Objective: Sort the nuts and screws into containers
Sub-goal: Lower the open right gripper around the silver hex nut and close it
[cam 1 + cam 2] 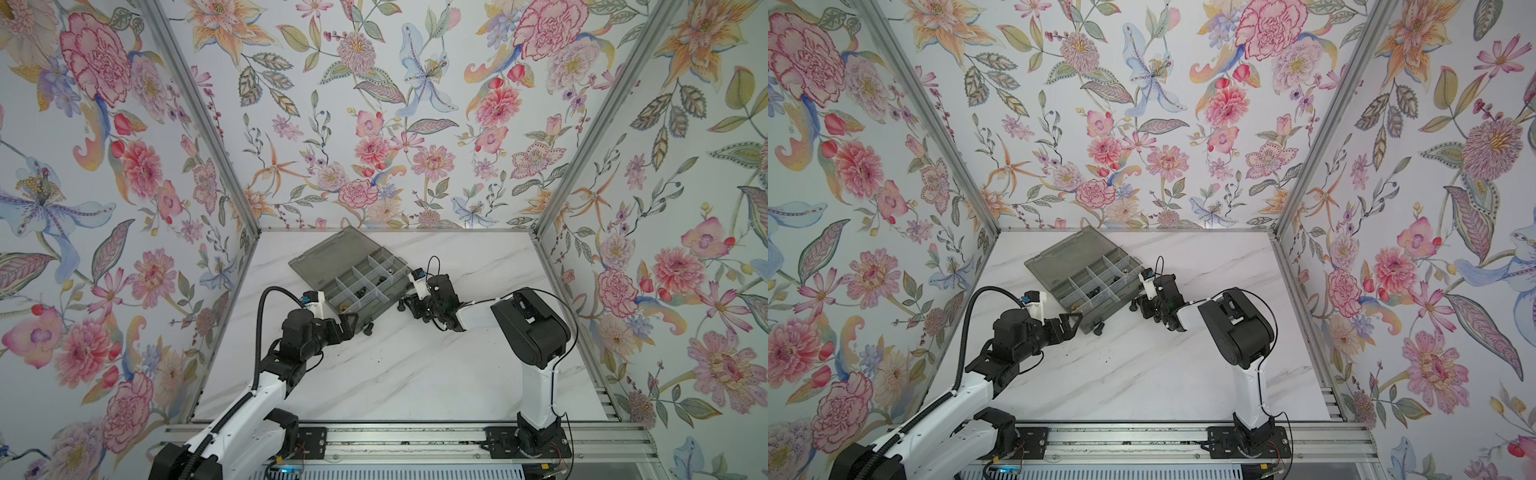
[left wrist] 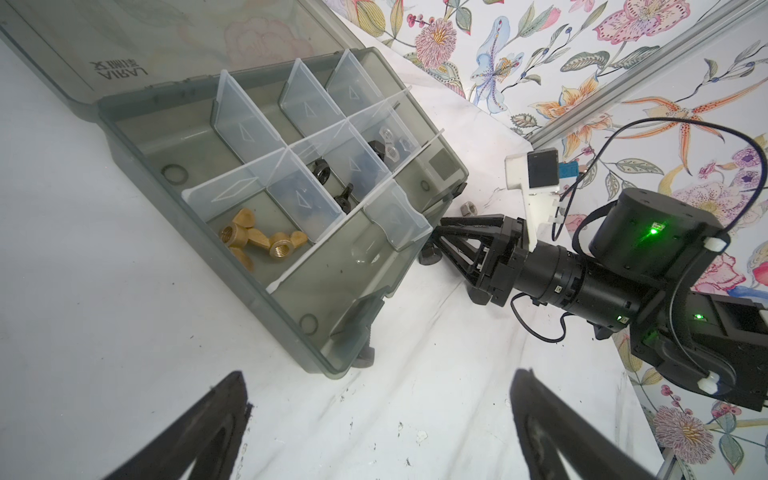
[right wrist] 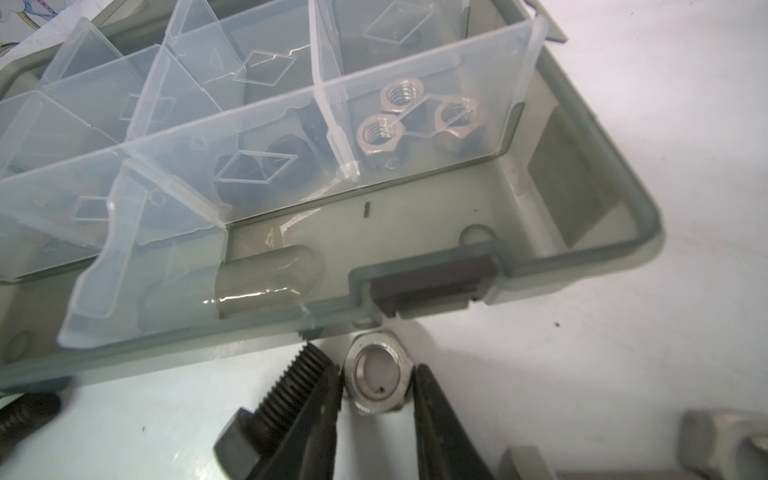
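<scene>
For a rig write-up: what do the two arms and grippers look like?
The left arm and right arm pair white link shells with black joints. A ribbed black hose runs along the left; thin black wire and green lights show on the right. The left gripper and right gripper have black, triangular open-frame fingers.

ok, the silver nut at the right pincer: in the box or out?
Out. The silver nut lies on the table just outside the box wall, between the right pincer fingers, which touch both sides.
</scene>
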